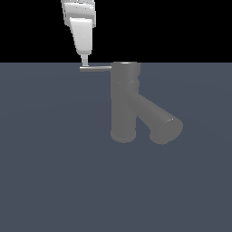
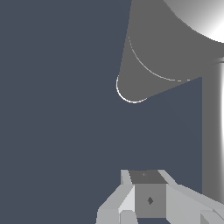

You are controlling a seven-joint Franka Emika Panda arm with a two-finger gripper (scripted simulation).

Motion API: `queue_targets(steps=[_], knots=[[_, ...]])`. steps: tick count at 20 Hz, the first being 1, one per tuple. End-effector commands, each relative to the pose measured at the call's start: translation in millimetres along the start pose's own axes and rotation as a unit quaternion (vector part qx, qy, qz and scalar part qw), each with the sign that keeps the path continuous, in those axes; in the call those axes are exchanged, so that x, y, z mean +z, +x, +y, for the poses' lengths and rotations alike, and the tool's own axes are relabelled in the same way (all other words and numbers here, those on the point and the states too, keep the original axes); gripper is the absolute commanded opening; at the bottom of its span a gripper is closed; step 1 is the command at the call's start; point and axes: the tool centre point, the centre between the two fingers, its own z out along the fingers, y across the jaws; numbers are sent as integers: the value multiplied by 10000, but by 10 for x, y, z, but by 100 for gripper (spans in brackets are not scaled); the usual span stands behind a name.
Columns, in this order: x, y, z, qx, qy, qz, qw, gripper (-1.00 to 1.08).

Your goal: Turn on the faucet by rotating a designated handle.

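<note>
You have the faucet [image 1: 123, 102] standing upright on the flat blue-grey floor [image 1: 54, 181], a little toward the exterior view's right of centre, its thick spout [image 1: 158, 120] slanting down and out toward the exterior view's right. In the wrist view the same faucet [image 2: 175, 48] fills the upper corner, seen from above, with the rounded foot of the upright body showing a bright rim

Next down in size, your gripper [image 1: 85, 61] hangs from above on the exterior view's left of the faucet, its white body tapering to a narrow tip. That tip meets the outer end of the handle [image 1: 96, 68], the thin pale rod that juts sideways from the top cap [image 1: 125, 67] toward the exterior view's left. From here you cannot tell how far the fingers are spread: only one slim tip shows in the exterior view, and the wrist view shows just the fingers' roots [image 2: 148, 197], not their ends. Whether the rod is clasped or merely touched is likewise unclear

As for progress, I judge you at the contact stage. The reach is done and the tip is at the rod's far end, a good place for leverage. The handle lies level and square to the side, so the rotation itself looks not yet made, and that sweep around the cap is what remains
</note>
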Motion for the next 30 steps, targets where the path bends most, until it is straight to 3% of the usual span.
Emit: queue_targets(steps=[1,8,30], knots=[[6,8,-14,30,1,0,10000,-100],[0,5,-10,19,3,-2,10000,-100],[2,40,617,19,3,-2,10000,-100]])
